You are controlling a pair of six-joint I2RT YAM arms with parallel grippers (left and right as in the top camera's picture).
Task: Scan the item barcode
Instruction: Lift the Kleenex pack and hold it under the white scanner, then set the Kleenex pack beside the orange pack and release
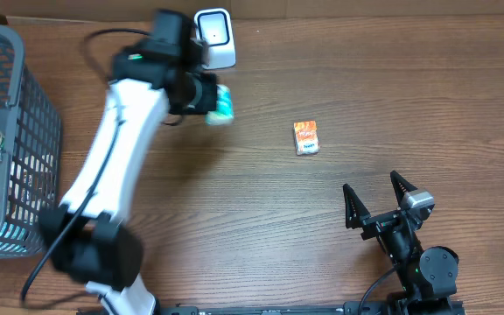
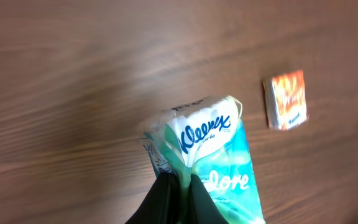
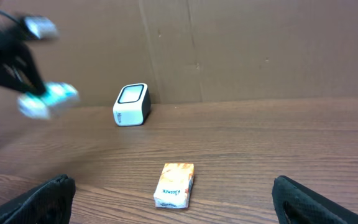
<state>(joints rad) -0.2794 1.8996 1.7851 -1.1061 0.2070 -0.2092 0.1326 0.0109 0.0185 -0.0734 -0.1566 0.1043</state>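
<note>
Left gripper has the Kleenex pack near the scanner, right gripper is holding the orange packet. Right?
One thing is wrong: the right gripper is open and empty. The orange packet lies on the table ahead of it, as the right wrist view shows. The left gripper does hold the Kleenex pack near the scanner.
</note>
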